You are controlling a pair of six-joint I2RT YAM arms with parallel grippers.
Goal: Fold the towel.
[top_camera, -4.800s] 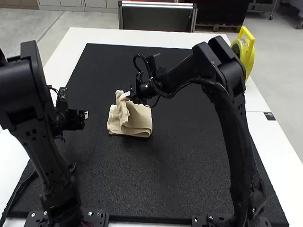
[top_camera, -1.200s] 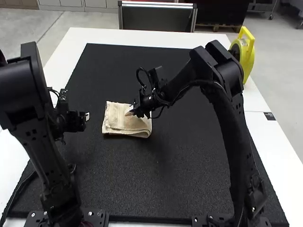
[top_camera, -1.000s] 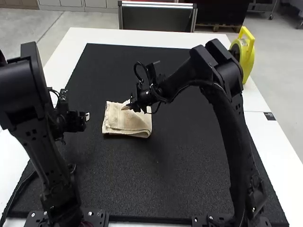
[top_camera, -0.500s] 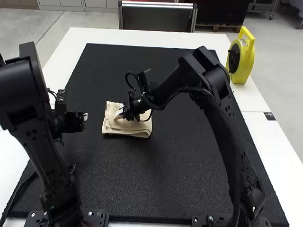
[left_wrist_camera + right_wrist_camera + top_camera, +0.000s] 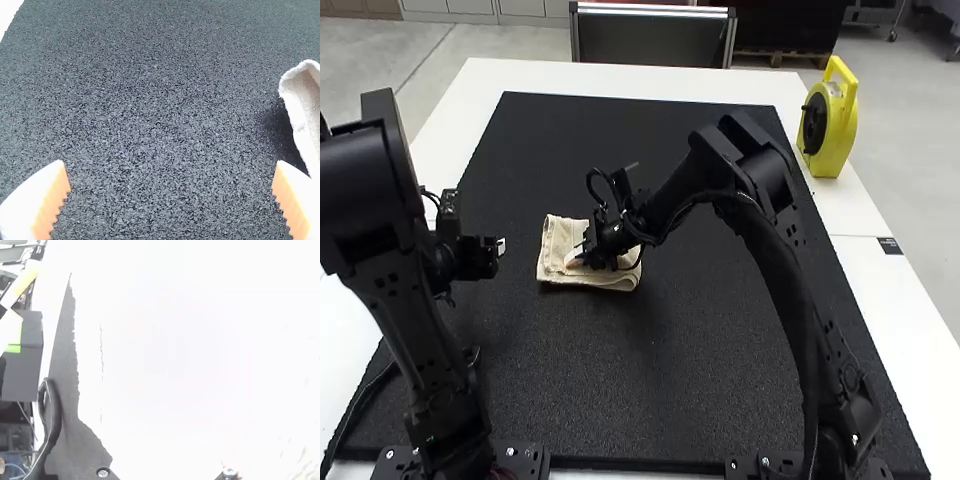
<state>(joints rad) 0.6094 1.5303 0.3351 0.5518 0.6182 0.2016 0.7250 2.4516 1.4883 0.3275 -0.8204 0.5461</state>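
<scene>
Towel [image 5: 558,240], cream-coloured, lies folded in a compact, roughly rectangular pad on the black mat [image 5: 720,370], nearer the mat's left edge than its right and well in from the far and near edges. Layers show along the side facing the mat's near edge, with a rounded fold towards the near right corner of the pad. Its right part is partly hidden under the right arm. In the left wrist view a border of the towel curls up off the mat; in the right wrist view the cloth is a broad, washed-out white area with a faint line running beside its rim.

The right gripper [image 5: 576,256] is down at the towel, over its middle, tilted towards the mat. It is closed; whether it is clamped on cloth cannot be told. Its arm [image 5: 785,250] rises from the mat's near right corner, bends high, and reaches in across the mat to the towel.

The left gripper [image 5: 501,247] hangs between the mat's left edge and the towel, apart from the cloth. Its fingers [image 5: 47,197] stand wide apart, with bare mat between them. Its arm [image 5: 415,330] stands at the near left corner.

The mat sits on a white table [image 5: 895,290]. On the table, just beyond the mat's right edge and towards the far end, a yellow reel [image 5: 840,135] with a dark centre stands upright, its handle at the top.
</scene>
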